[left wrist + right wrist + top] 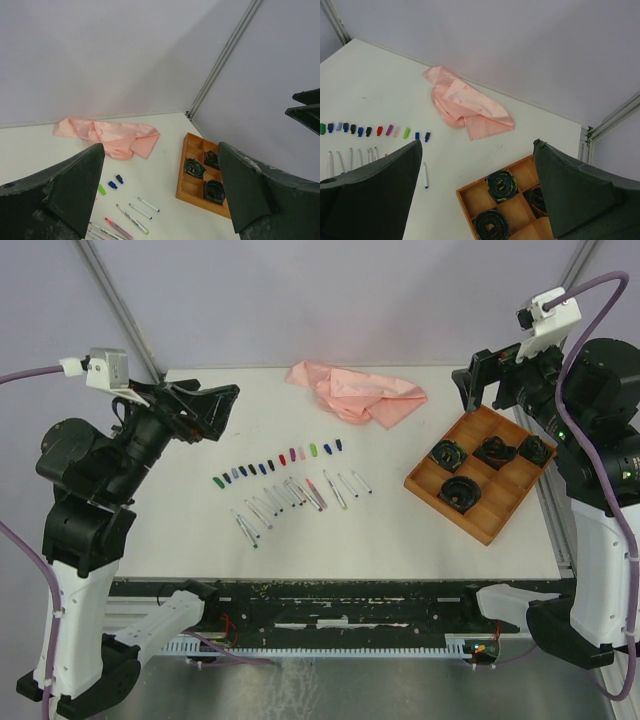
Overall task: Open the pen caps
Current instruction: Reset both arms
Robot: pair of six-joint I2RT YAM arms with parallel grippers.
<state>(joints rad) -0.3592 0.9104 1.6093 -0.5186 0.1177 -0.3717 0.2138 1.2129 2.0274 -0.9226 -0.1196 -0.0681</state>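
**Item: pen caps [280,462].** About a dozen short plastic caps, green through navy, red, magenta, lime and blue.

**Place:** middle of the white tabletop [180,530], in one slanting row from near-left to far-right, just beyond a matching row of thin white pens [300,495]. Caps and pens lie apart and do not touch.

**Lie:** each cap's long axis points roughly away from the arms, across the line of the row. Which end is the open one is too small to tell.

**Left hand [222,412]:** raised over the left far side of the tabletop, jaws wide, holding nothing.

**Right hand [468,392]:** raised above the wooden tray [420,485], jaws wide, holding nothing.

**Also present:** pink cloth [355,392] at the far edge; dark coils in the tray's compartments.

**Step, as judged:** the caps appear to be off already, so the uncapping looks done or nearly so.

**Next move, as judged:** check the pens for any cap left on. If one is found, one hand pins the pen while the other pulls the cap straight along the pen's length.
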